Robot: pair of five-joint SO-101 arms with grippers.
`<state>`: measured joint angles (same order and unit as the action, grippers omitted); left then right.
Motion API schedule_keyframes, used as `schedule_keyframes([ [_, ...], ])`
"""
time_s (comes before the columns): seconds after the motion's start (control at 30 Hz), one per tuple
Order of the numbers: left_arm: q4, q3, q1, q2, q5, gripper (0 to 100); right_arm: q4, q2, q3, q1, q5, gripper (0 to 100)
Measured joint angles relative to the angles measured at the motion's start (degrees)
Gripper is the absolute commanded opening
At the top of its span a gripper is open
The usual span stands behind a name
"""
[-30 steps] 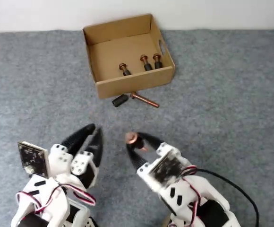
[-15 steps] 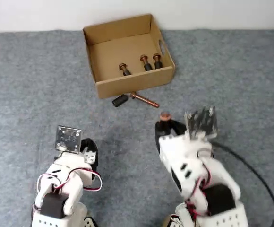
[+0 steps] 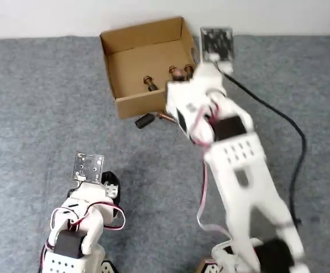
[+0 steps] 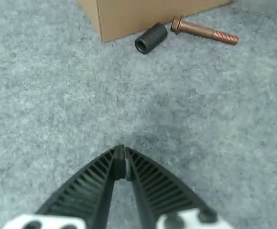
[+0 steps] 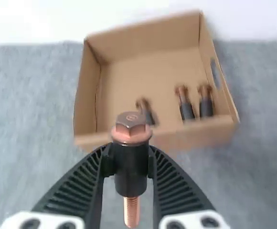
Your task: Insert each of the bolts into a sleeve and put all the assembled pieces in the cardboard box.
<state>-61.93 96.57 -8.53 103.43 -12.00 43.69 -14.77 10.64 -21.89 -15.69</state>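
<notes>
Foremost: one assembled piece, a copper bolt (image 5: 131, 130) seated in a black sleeve (image 5: 130, 169). The right hand (image 5: 130, 153) clamps it by the sleeve, hex head above and threaded tip projecting below. It is held off the tabletop (image 3: 40, 114) at the near side of the cardboard box (image 5: 88, 90); whether it has crossed the rim cannot be told.

Box contents, right wrist view: three assembled pieces. Two stand as a pair (image 5: 184, 105) by the wall with the handle slot, and a third piece (image 5: 145, 110) lies apart toward the middle.

High view: the right arm (image 3: 233, 148) stretches to the box's near right corner and overlaps the pair. Its hand is hard to make out beneath the wrist.

On the tabletop just outside the front wall, left wrist view:
- Loose sleeve (image 4: 150, 38), on its side with the open end showing.
- Loose bolt (image 4: 203, 31), flat, head next to the sleeve; contact cannot be told. From above, the right arm covers most of it.

Left hand (image 4: 121, 162): closed, empty, fingertips together, low over bare tabletop and well apart from the loose parts.

Other: black cable (image 3: 279, 122) trailing from the right arm.
</notes>
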Motion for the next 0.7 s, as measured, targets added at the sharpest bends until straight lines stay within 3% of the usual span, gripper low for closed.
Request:
schedule_keyframes([
  [0.23,-0.09,0.00,2.37,0.00,0.35,0,-12.57,23.65,-17.23,0.53,0.97,0.9],
  [0.7,-0.09,0.00,5.89,0.00,0.35,0,-13.27,62.42,-48.62,0.53,16.79,0.9],
])
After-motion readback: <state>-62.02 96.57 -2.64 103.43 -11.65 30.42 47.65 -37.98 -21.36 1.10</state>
